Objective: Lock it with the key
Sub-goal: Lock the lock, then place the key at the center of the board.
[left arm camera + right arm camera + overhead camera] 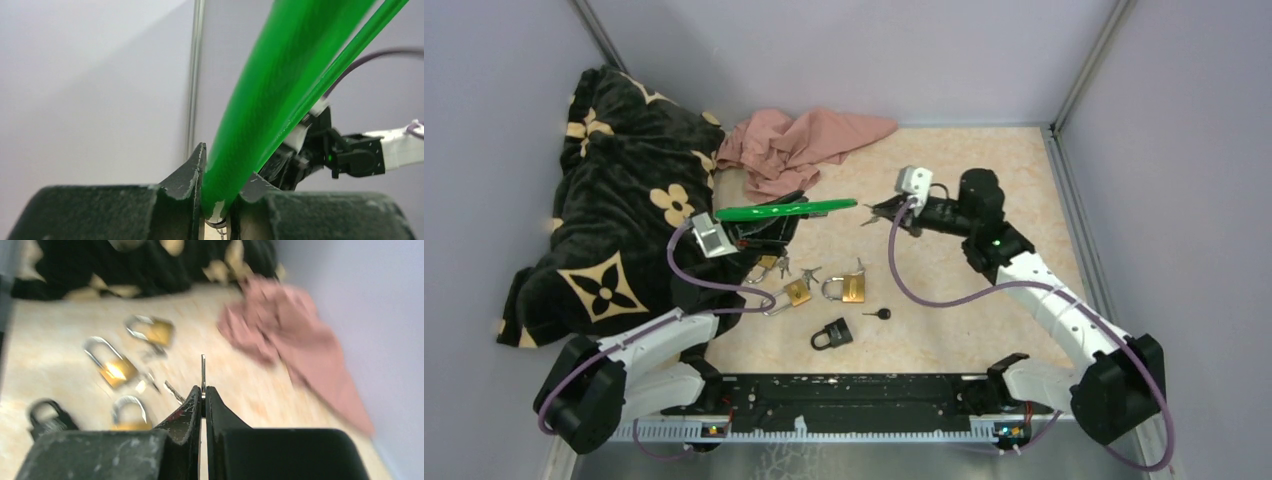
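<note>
The pale surface [984, 300] carries everything. A black flowered blanket [614, 210] is heaped along its left edge, and a pink cloth [794, 140] lies crumpled at the back edge near the middle.

The left arm [639, 335] reaches in from the near-left corner and the right arm [1044, 290] from the near-right; their jaws face each other over the back half of the surface. The left jaws are clamped on a long green loop, seen edge-on; its long axis runs left to right, and its far bend points at the right jaws and stops just short of them; what the loop belongs to I cannot tell.

Toward the near edge from there lie the padlocks: one brass padlock [797, 293], a second brass padlock [849, 289] just to its right, a third partly hidden by the left gripper, and a black padlock [833, 334] nearest the near edge; a small dark-headed key [881, 314] lies loose beside that one.

The right jaws are shut on a small silver key [203, 371]; its thin blade sticks straight out along their line, toward the left edge. As I judge it, the move turns on this: the padlocks lie below and to the near-left of that blade, so the right arm, which carries the key, must tip it down; the second brass padlock lies nearest to it.
</note>
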